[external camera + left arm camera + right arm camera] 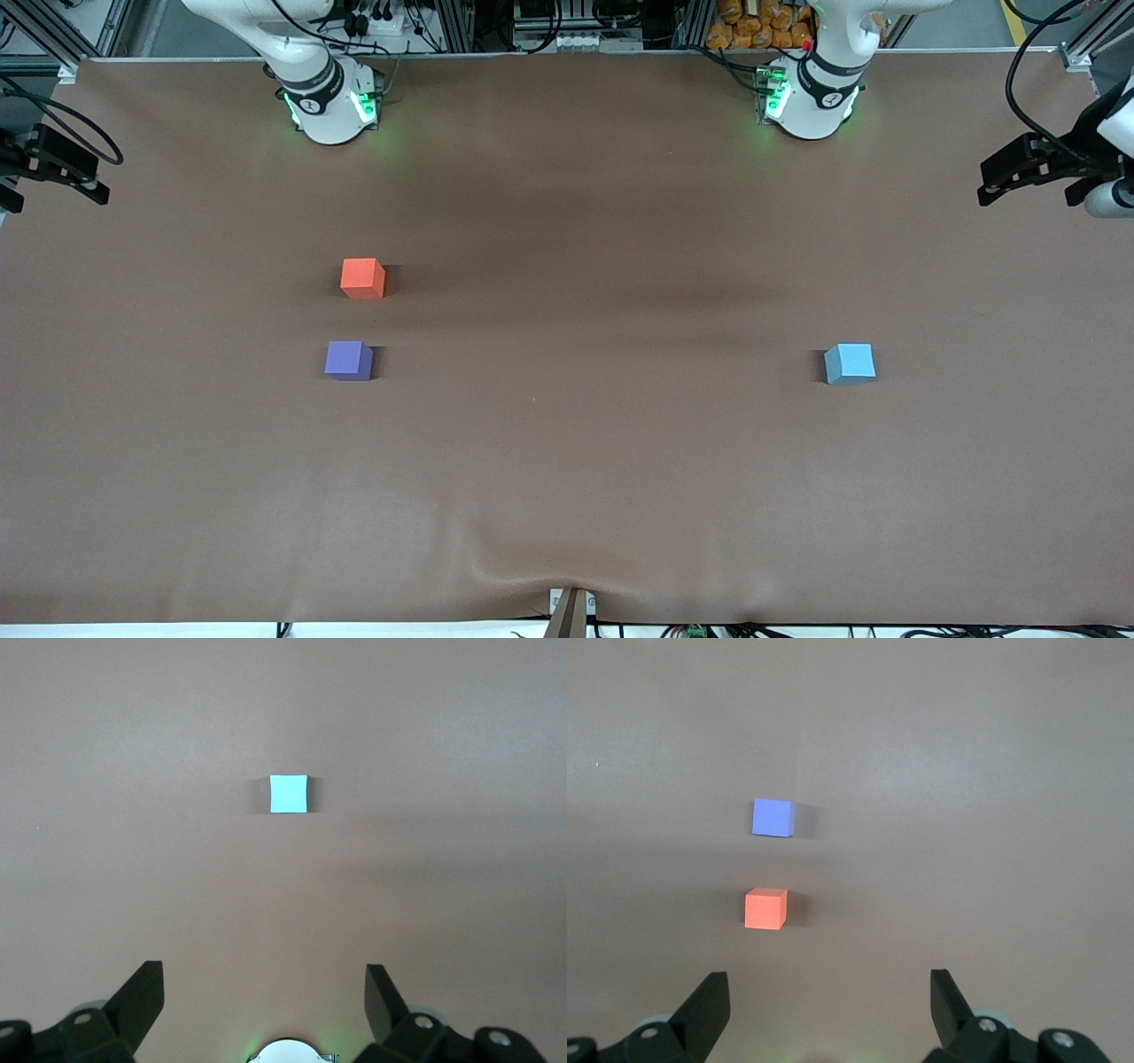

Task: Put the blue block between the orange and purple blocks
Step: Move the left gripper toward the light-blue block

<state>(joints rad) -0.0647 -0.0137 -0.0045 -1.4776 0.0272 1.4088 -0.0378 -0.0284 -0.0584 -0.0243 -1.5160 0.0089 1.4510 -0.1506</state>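
The blue block (850,363) lies alone on the brown cloth toward the left arm's end of the table. Toward the right arm's end sit the orange block (362,278) and the purple block (348,361), the purple one nearer the front camera, a gap of about one block's width between them. My left gripper (266,979) hangs high, open and empty, with the blue block (289,794) well ahead of its fingers. My right gripper (830,985) is likewise high, open and empty, looking down on the orange block (765,909) and purple block (773,818). Both hands show in the front view.
The brown cloth (567,461) covers the whole table and ripples near the front edge by a small clamp (569,611). The arm bases (332,102) (811,97) stand at the back. My black grippers (53,164) (1032,168) jut in at both ends.
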